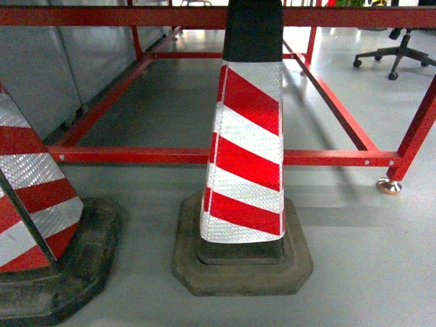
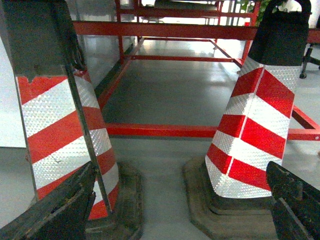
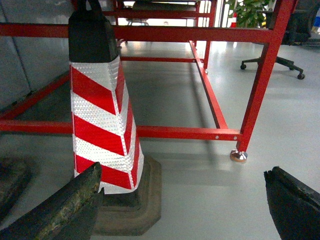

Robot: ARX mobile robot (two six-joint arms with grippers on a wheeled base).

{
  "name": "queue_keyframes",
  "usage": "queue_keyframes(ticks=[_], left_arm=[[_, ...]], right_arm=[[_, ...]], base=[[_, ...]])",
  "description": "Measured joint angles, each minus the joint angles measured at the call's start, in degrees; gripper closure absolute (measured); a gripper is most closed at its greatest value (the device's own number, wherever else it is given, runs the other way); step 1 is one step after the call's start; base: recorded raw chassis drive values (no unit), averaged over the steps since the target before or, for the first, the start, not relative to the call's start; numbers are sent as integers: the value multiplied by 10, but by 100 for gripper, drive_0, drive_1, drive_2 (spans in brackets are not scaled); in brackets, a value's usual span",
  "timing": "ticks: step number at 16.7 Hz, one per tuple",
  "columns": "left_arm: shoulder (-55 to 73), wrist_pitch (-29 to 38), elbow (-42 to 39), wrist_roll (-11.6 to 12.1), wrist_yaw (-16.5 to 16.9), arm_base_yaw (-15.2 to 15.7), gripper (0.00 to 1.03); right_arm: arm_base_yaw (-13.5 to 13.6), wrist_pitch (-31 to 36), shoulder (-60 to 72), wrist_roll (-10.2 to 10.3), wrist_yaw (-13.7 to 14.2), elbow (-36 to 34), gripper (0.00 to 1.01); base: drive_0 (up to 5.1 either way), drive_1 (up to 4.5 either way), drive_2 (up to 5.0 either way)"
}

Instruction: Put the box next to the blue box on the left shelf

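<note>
Both jaws wide, holding nothing | striped cone (image 1: 246,150) ahead | red frame (image 1: 204,155) behind

A tall red-and-white striped reflective traffic cone (image 1: 248,136) with a black top stands on its dark rubber base on the grey floor (image 1: 361,259). A second such cone (image 1: 30,197) is cut off at left. Behind runs a red metal tube frame (image 1: 340,157); far right, seemingly an office chair (image 1: 398,54).

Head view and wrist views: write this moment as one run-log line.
box: not in view | shelf: not in view | ahead: cone, second cone, red frame | left gripper: open, empty | right gripper: open, empty
</note>
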Motion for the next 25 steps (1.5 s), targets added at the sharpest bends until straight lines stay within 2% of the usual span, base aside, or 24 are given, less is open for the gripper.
queue_keyframes(ticks=[25], left_arm=[[0, 0, 0, 0, 0, 0, 5]], right_arm=[[0, 0, 0, 0, 0, 0, 3]], base=[[0, 0, 0]])
